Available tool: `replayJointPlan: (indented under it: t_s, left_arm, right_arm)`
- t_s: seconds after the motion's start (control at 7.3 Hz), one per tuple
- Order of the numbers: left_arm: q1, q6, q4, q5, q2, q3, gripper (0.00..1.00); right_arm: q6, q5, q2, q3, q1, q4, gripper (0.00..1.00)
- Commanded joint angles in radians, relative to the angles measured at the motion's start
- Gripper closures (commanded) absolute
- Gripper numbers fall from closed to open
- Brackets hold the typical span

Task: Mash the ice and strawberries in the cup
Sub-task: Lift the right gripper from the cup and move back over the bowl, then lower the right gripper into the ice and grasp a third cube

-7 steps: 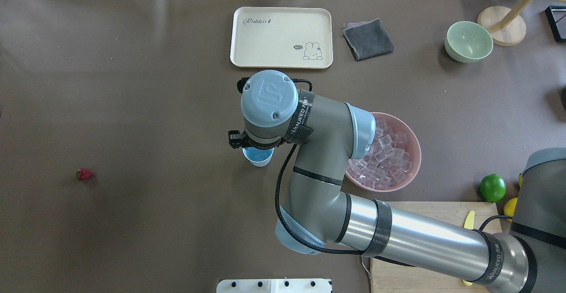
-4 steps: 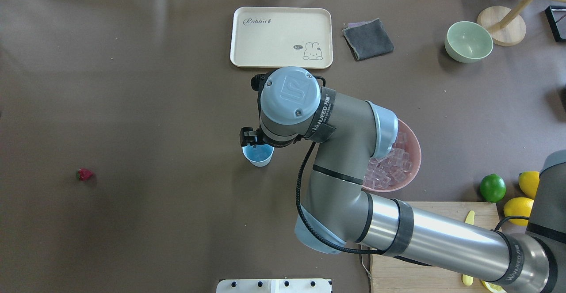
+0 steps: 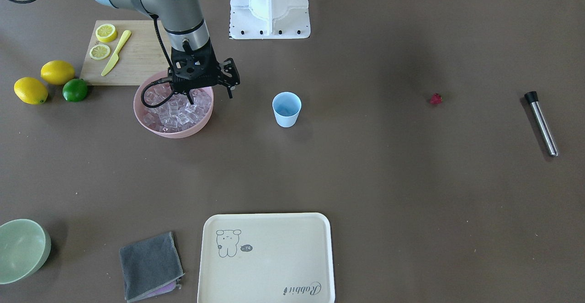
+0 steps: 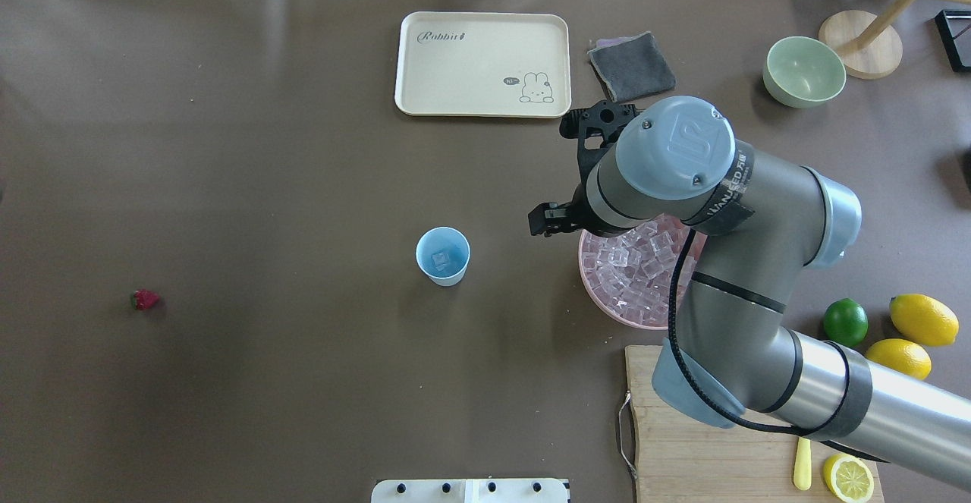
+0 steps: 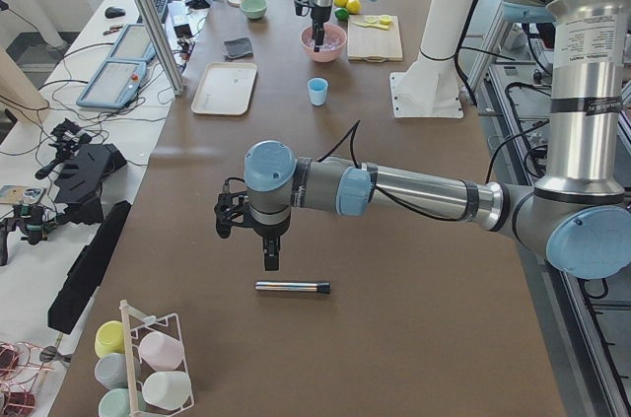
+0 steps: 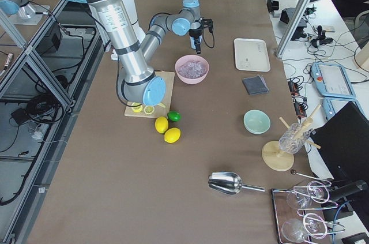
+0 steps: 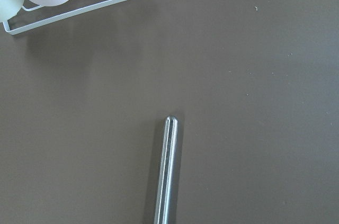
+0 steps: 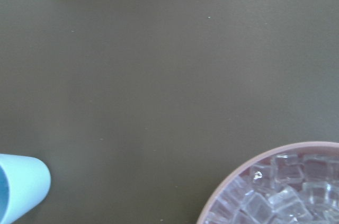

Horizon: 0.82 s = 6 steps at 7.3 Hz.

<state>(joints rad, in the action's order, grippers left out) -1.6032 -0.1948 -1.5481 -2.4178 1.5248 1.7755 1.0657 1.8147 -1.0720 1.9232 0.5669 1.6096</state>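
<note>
**Status.** The right end effector (image 3: 210, 97) hangs released and empty at the pink bowl (image 4: 589, 279), right of centre in the overhead frame. Its jaws are spread wide. One finger is over the ice (image 4: 631, 274); the other appears to lie outside the rim.

The cup (image 4: 442, 256) stands upright at frame centre, apart from the bowl, with one cube in it. The strawberry (image 4: 145, 300) lies on the table (image 4: 265, 184) at far left, well apart from the cup.

The left end effector (image 5: 246, 240) hovers above a steel rod (image 3: 541, 124). It is empty; whether its jaws are open or closed cannot be told.

**Hazards.**
- A descent in this pose may catch the bowl rim, tipping or dragging the bowl.
- Smooth cubes may slip from the fingers in transit and land on the table.
- The light cup may topple if a finger clips it.
</note>
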Motion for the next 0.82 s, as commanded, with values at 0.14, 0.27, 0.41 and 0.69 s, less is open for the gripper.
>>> replayJointPlan:
  t_s: [0.14,0.27,0.41,0.69]
  left_arm:
    - [-0.001,0.000,-0.003,-0.021,0.003,-0.002,0.01]
    - [-0.001,0.000,-0.003,-0.021,0.003,-0.002,0.01]
    - [-0.001,0.000,-0.003,-0.021,0.005,0.001,0.01]
    - [-0.001,0.000,-0.003,-0.021,0.006,0.001,0.01]
  right_arm:
    - [0.010,-0.003,-0.092,0.014,0.010,-0.007,0.01]
    - [0.011,-0.006,-0.112,0.025,0.008,-0.004,0.03]
    - [0.008,-0.006,-0.111,0.010,0.001,-0.002,0.06]
    - [0.003,0.000,-0.098,-0.004,-0.012,0.000,0.11]
